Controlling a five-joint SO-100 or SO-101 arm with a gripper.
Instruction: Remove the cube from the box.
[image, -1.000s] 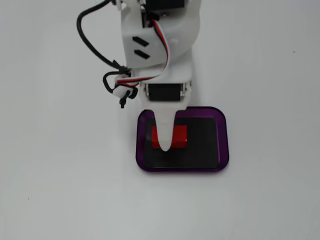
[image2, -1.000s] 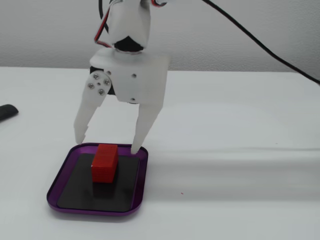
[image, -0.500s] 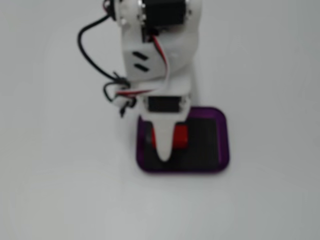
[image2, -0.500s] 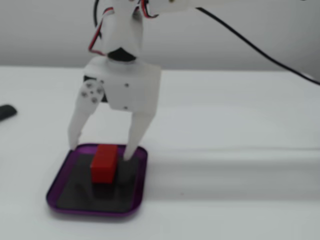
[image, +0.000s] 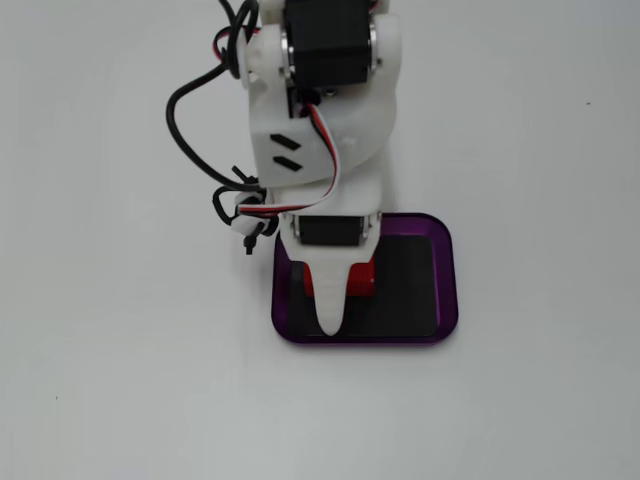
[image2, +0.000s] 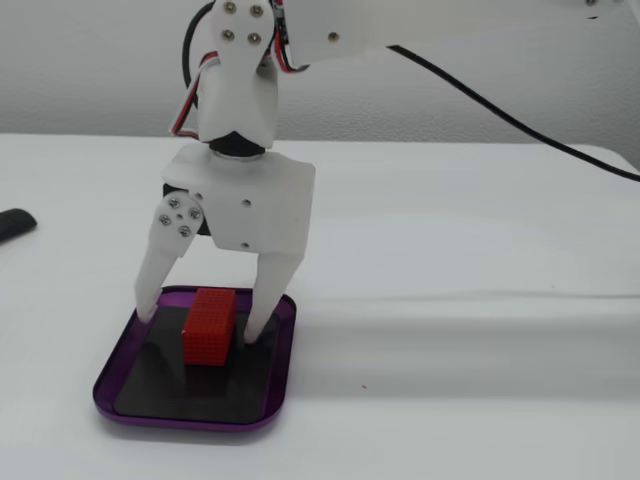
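- I am holding my gripper (image2: 200, 328) spread wide, the jaws straddling the cube (image2: 208, 326) inside the box (image2: 283, 362) — one finger (image2: 154, 275) at its nine o'clock, the other finger (image2: 268, 296) at its three o'clock in the low fixed view, neither one visibly pressing it.
- The cube is sitting on the black floor of the box, toward the twelve o'clock end in that view; in the top-down fixed view only slivers of red (image: 364, 278) are showing at either side of my white finger (image: 331, 300), which is covering most of it.
- In the top-down fixed view the box (image: 447, 290) is lying at about six o'clock from my arm's upper body, and my wrist housing is hiding its ten o'clock corner.
- A bundle of black, red and white cables (image: 240, 205) is looping off my arm at nine o'clock in the top-down view.
- A small dark object (image2: 14, 224) is peeking in at the nine o'clock edge of the low view, well apart from the box — I cannot tell what it is.
- The table (image2: 480, 380) is plain white, with a pale wall (image2: 90, 70) behind.
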